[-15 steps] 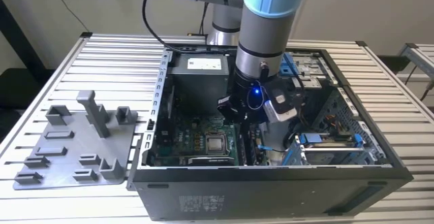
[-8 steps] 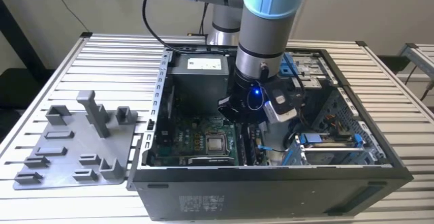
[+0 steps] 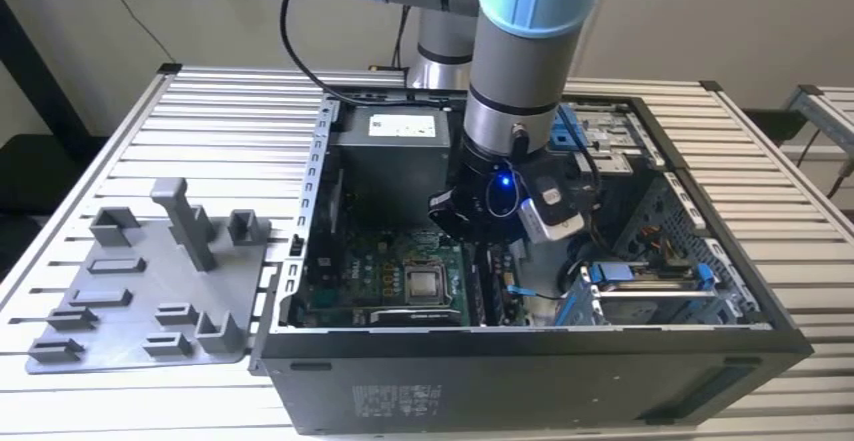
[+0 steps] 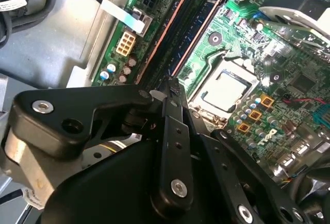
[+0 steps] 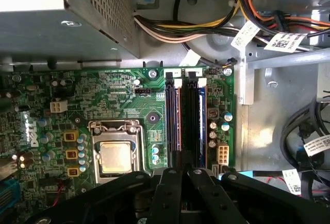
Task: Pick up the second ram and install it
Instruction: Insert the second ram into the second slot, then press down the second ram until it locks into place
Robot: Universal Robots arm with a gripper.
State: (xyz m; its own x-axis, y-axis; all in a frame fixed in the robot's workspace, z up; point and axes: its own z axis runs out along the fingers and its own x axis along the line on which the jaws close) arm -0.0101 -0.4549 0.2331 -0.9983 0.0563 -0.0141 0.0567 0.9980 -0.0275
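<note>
Exterior view: elevated, looking down from farther back at the open computer case [image 3: 534, 356] on the slatted table [image 3: 227, 131]. Both wrist views: close above the motherboard [image 5: 129, 110], sharing its processor socket [image 4: 227, 91] and memory slots [image 5: 183, 116].

Plain beige wall [image 3: 747, 21] behind a slatted aluminium table [image 3: 227, 111], dark floor [image 3: 34, 176] at the exterior view's left.

Matt black plastic end effector [image 5: 180, 170] over a glossy green motherboard [image 5: 124, 100] inside grey sheet-metal case [image 3: 534, 381].
</note>
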